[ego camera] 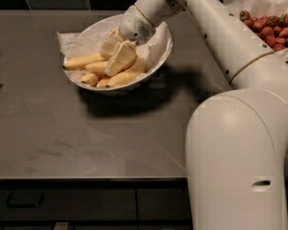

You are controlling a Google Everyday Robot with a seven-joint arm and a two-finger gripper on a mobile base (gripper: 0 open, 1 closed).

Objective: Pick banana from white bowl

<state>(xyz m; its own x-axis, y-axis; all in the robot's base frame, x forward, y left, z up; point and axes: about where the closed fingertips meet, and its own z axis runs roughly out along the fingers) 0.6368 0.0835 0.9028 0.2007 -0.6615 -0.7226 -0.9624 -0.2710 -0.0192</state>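
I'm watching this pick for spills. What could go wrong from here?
1. The claw sits down among the bananas, which lie packed together in the white bowl; it may catch two or knock one out.
2. The crinkled paper liner lies loose under the fruit and could lift along with it.
3. The arm passes close beside the strawberries; a wide swing might brush them.
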